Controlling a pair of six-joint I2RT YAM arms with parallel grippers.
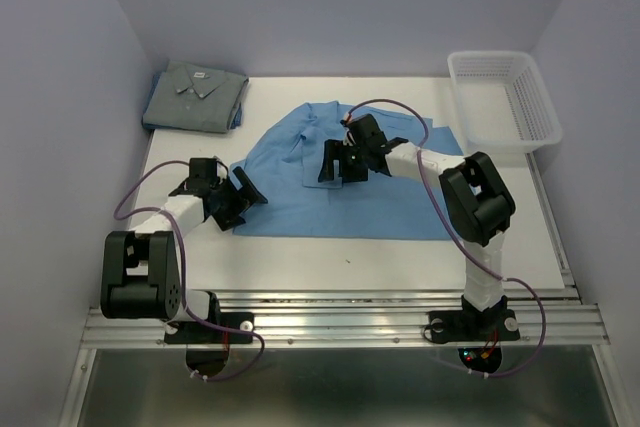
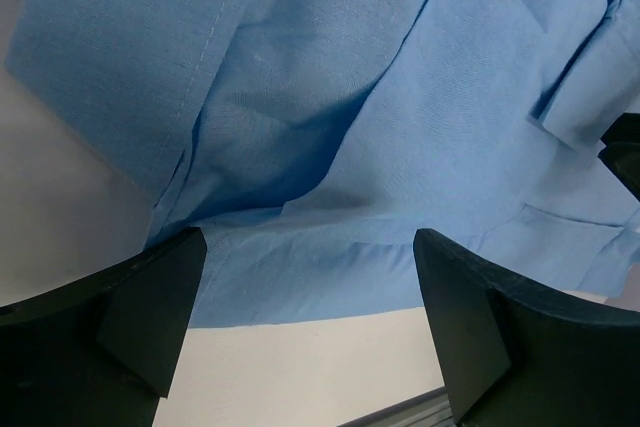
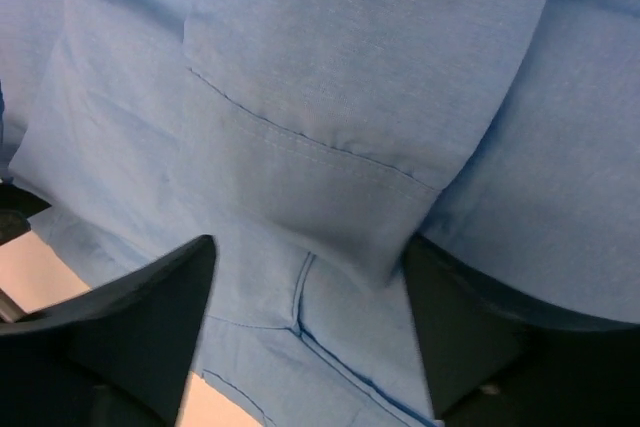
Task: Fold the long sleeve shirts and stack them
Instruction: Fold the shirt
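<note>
2 arms, black with white-wrapped forearms.
- Left arm (image 1: 160,219): elbow folded near its base, forearm angled forward and right. Left gripper (image 1: 246,205) has its jaws spread wide.
- Right arm (image 1: 475,197): forearm stretched leftward. Right gripper (image 1: 338,171) is tipped downward, jaws likewise parted.

mid-table shirt (image 1: 330,207) is showing plain sky-blue. far left corner shirt (image 1: 195,99) is reading duller grey-blue, white neck label (image 1: 201,75). far right corner basket (image 1: 490,54) is showing white mesh.
</note>
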